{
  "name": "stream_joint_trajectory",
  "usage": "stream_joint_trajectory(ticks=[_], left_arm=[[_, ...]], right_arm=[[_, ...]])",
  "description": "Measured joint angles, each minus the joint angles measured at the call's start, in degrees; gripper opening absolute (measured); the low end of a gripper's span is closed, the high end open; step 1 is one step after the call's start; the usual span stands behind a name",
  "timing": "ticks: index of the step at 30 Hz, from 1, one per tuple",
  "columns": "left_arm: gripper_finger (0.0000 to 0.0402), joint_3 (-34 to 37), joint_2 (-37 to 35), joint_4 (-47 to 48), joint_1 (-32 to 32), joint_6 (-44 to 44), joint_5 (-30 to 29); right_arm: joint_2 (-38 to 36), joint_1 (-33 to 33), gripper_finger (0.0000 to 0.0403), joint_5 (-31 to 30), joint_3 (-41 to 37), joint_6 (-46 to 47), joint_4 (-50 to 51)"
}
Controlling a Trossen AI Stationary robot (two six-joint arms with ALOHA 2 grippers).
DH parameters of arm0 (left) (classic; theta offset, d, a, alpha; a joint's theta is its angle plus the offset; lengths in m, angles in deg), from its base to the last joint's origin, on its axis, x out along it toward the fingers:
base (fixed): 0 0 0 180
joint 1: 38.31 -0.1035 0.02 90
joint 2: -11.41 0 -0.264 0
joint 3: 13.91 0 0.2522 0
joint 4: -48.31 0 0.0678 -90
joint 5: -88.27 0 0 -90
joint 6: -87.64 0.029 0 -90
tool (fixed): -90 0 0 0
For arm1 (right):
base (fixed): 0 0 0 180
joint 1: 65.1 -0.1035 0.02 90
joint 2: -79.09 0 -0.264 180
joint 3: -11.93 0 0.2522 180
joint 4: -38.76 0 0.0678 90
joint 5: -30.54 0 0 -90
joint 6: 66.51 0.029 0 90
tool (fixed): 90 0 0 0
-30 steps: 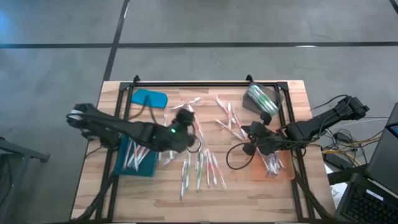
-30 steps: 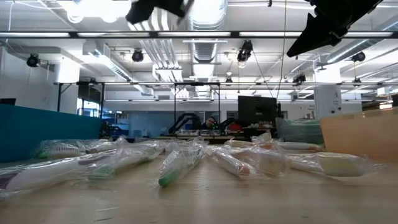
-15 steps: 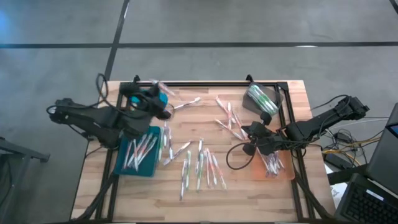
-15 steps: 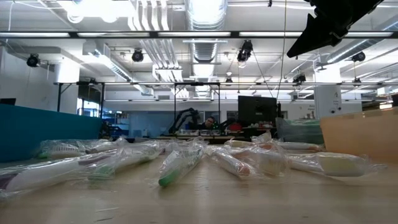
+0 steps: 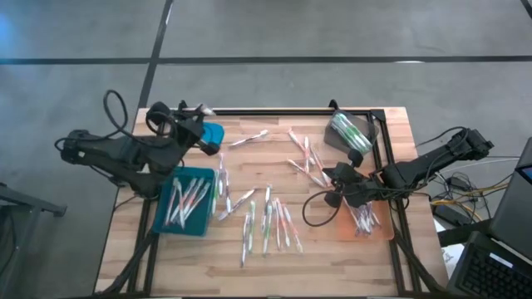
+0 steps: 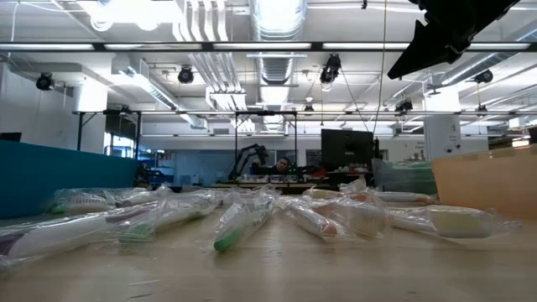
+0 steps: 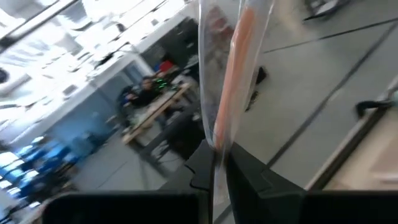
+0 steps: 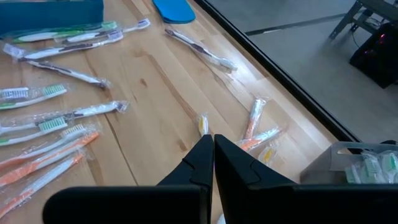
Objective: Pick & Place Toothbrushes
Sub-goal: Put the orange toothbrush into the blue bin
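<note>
My left gripper (image 5: 193,116) hangs over the table's far left corner, shut on a clear-wrapped toothbrush with an orange handle (image 7: 233,93). Below it lies a blue lid (image 5: 209,134). Nearer stands a teal tray (image 5: 166,223) holding several toothbrushes. Many wrapped toothbrushes (image 5: 266,220) lie flat and loose on the wooden table's middle. My right gripper (image 8: 213,146) hovers shut and holding nothing above the table right of centre, over a few loose toothbrushes (image 8: 252,127). My left gripper pinches the wrapped toothbrush between its two fingers at one end of the wrapper (image 7: 217,149). The toothbrush runs on forward past the fingertips, along the fingers. It is lifted clear of the table, and the gripper points about level.
An orange tray (image 5: 384,232) with toothbrushes sits at the right near side under the right arm. A grey container (image 5: 349,133) of green toothbrushes stands at the far right. A black frame rail (image 5: 274,110) runs along the table's far edge. A black cable (image 5: 316,212) loops below the right gripper.
My left gripper has risen from the table's middle and gone toward the far left corner, rolling its wrist on the way. It stays shut on the toothbrush, which is now lifted clear above the blue lid. Most of the move came early.
</note>
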Motion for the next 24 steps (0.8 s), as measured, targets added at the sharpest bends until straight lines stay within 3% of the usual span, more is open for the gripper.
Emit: stream_joint_trajectory(ticks=[6,14,24], left_arm=[[0.0025,-3.9,0.0,0.0,-1.3,-2.7,6.5],[0.0025,-9.8,-0.1,0.9,-4.3,-3.1,7.1],[0.0025,-10.8,-0.2,9.5,-15.2,-5.5,9.7]], right_arm=[[0.0,0.0,0.0008,0.0,0.0,0.2,-0.1],[0.0,0.0,0.0008,0.0,0.0,0.2,-0.3],[0.0,0.0,0.0008,0.2,-0.1,0.2,-1.6]])
